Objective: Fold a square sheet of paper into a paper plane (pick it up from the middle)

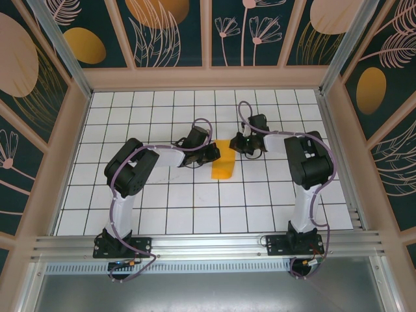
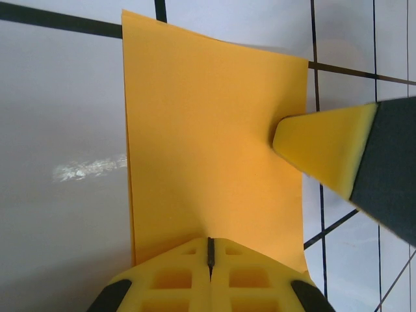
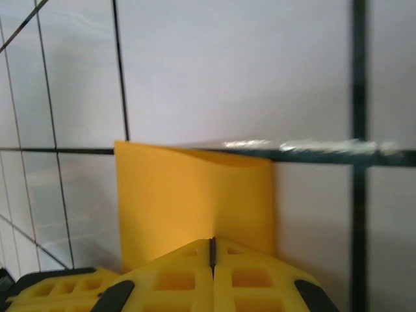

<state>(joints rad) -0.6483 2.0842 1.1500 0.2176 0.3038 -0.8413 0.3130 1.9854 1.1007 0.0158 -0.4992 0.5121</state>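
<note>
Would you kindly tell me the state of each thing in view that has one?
Square sheet of paper: folded into a narrow rectangle, lying on the table, not yet a plane.
Left end effector: shut, tip at the paper's edge.
Right end effector: shut, tip touching the paper.
</note>
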